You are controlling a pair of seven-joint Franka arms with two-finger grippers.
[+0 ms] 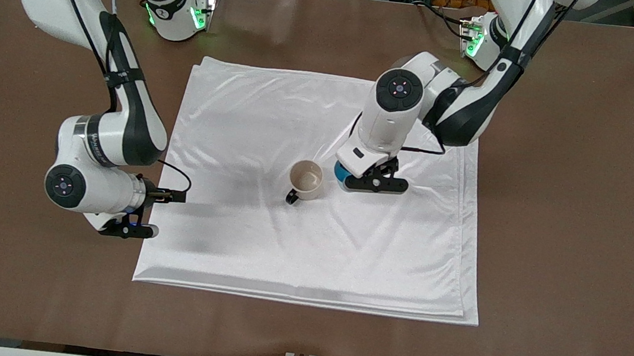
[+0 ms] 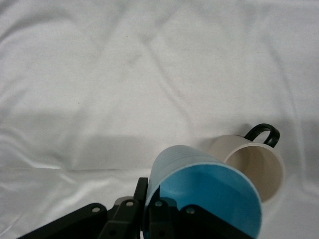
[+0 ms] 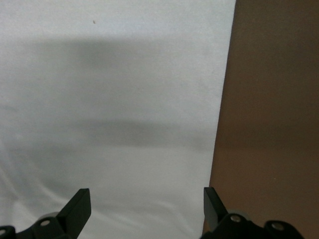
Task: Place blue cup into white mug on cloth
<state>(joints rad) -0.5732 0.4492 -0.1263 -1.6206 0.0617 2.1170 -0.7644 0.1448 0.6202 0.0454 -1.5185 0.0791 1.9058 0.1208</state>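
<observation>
The white mug (image 1: 306, 180) stands upright on the cloth (image 1: 262, 243), its dark handle (image 1: 292, 197) turned toward the front camera. The mug (image 2: 254, 167) has nothing inside it. Right beside it, toward the left arm's end, is the blue cup (image 1: 342, 174). My left gripper (image 1: 373, 183) is shut on the cup's wall. In the left wrist view the cup (image 2: 199, 189) is tilted, with one finger (image 2: 141, 189) on its outside. My right gripper (image 1: 129, 230) waits open over the cloth's edge at the right arm's end, and nothing is between its fingers.
The brown table (image 1: 573, 231) lies bare all around the cloth. In the right wrist view the cloth (image 3: 124, 99) ends in a straight edge against the table (image 3: 269, 124). Both robot bases stand along the table's farthest edge.
</observation>
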